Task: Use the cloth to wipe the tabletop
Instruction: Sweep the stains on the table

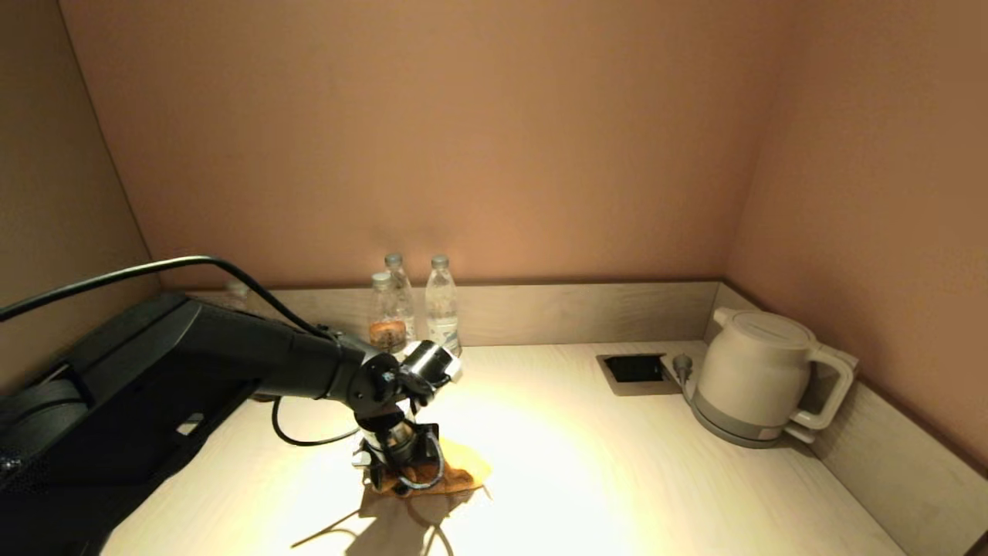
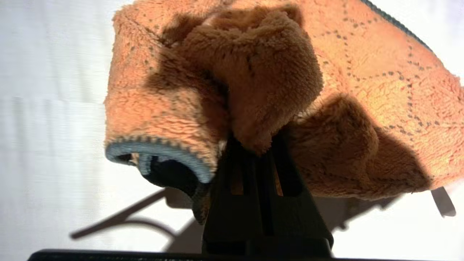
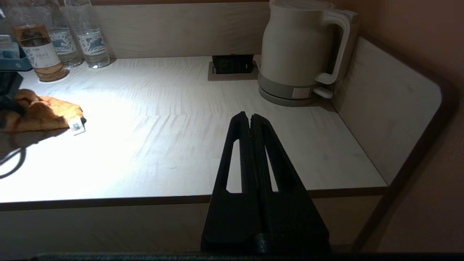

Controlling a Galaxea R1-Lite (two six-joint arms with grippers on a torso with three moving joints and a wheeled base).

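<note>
Wiping step, in hand — left hand (image 2: 259, 145) clenched on a fold of the orange cloth (image 1: 451, 472), which lies bunched on the surface (image 1: 617, 479) near its front-left. Right hand (image 3: 251, 117) pressed closed on nothing, parked off the front edge. Next move likely calls for downward pressure and a sweep toward the kettle (image 1: 760, 374) — steering clear of the bottles (image 1: 417, 305).

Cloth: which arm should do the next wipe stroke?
Left. The left gripper is already shut on the orange cloth, pressing it on the tabletop. The right gripper is shut, empty, back at the table's front edge.
</note>
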